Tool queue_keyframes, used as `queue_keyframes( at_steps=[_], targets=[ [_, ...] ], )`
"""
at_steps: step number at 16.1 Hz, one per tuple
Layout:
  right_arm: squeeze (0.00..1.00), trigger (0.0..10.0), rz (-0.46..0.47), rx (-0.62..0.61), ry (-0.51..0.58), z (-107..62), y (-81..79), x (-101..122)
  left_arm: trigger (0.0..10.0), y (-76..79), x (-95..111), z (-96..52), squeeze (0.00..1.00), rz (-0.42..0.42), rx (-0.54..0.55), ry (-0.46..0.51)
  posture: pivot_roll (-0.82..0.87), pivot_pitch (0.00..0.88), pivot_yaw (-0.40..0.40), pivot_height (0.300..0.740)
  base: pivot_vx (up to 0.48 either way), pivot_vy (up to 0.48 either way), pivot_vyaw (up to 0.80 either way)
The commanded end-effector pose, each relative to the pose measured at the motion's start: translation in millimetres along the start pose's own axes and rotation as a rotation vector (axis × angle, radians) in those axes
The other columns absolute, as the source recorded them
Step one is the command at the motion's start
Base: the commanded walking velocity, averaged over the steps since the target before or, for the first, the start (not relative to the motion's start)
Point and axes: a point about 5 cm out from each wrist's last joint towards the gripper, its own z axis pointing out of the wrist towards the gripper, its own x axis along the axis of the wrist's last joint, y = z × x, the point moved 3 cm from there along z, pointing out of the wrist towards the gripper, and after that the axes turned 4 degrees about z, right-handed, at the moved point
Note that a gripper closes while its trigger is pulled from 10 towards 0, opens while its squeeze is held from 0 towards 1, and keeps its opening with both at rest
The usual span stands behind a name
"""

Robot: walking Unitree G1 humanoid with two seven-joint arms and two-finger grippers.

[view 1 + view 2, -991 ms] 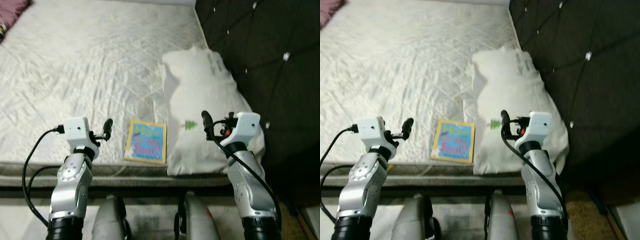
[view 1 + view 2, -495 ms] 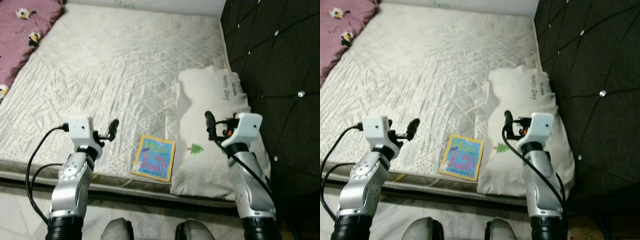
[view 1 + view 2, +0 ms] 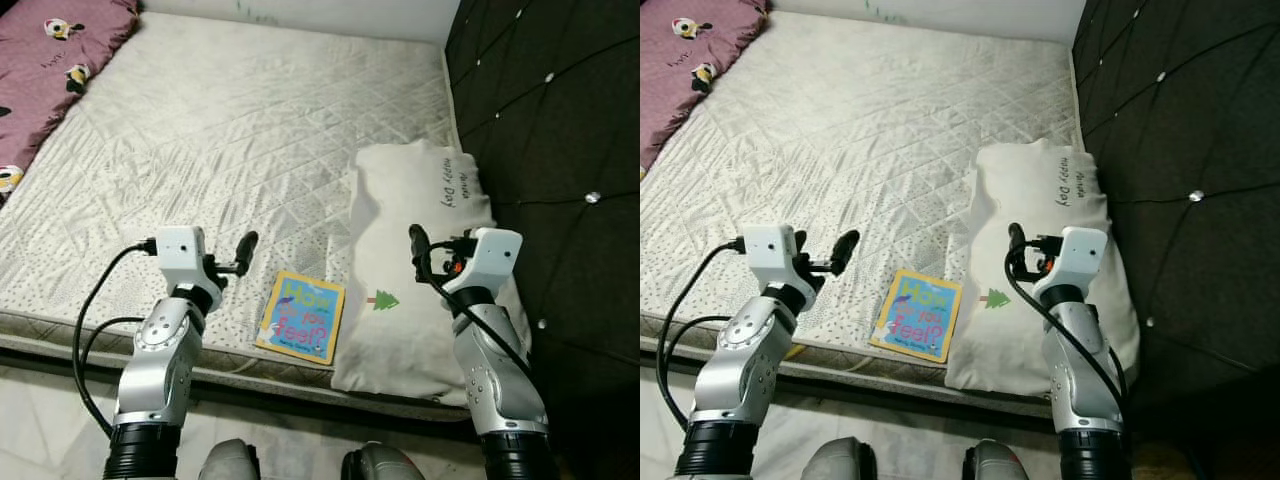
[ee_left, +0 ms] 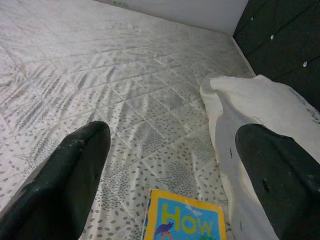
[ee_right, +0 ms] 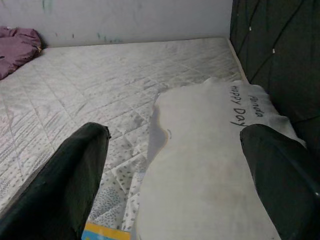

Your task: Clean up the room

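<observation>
A colourful children's book (image 3: pixel 301 316) lies flat near the front edge of the white quilted mattress (image 3: pixel 220 130), just left of a white pillow (image 3: pixel 420 260) with a small green tree print. My left gripper (image 3: pixel 244 250) is held above the mattress to the left of the book, open and holding nothing; the book's top edge (image 4: pixel 182 220) lies between and below its fingers (image 4: pixel 75 170). My right gripper (image 3: pixel 416 243) is raised over the pillow (image 5: pixel 210 165), also open with nothing in it.
A dark tufted headboard (image 3: pixel 540 120) rises along the right side. A maroon patterned blanket (image 3: pixel 45 50) lies at the far left of the bed. The mattress front edge (image 3: pixel 80 335) runs below my arms, with pale floor beneath.
The whole view has shifted: the camera rose and turned, so more of the bed and the maroon blanket show. My left gripper now sits closer to the book.
</observation>
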Motion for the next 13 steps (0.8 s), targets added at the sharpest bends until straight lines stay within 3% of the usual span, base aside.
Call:
queue_keyframes(
  at_steps=[1,6,9,13],
  targets=[
    [0.0,10.0,-0.005,-0.005,-0.02,-2.6,3.4,-4.5,10.0,0.2,-2.0,0.2,0.0,-0.004,0.0,-0.005,-0.03,0.063,-0.021,0.74,0.0,-0.27,0.0],
    [0.0,10.0,-0.008,-0.005,-0.022,-2.6,5.0,-4.3,10.0,1.6,-3.0,1.1,0.0,-0.012,0.001,-0.005,-0.03,0.068,-0.027,0.74,0.0,-0.285,-0.5],
    [0.0,10.0,-0.017,-0.003,-0.027,-3.0,5.9,-4.4,10.0,3.0,-3.9,1.6,0.0,-0.019,0.0,-0.007,-0.04,0.072,-0.031,0.74,0.0,-0.313,0.0],
    [0.0,10.0,-0.028,0.002,-0.033,-3.6,5.9,-5.4,10.0,5.2,-6.7,2.1,0.0,-0.053,-0.002,-0.013,-0.04,0.075,-0.037,0.74,0.0,0.0,0.0]
  ],
)
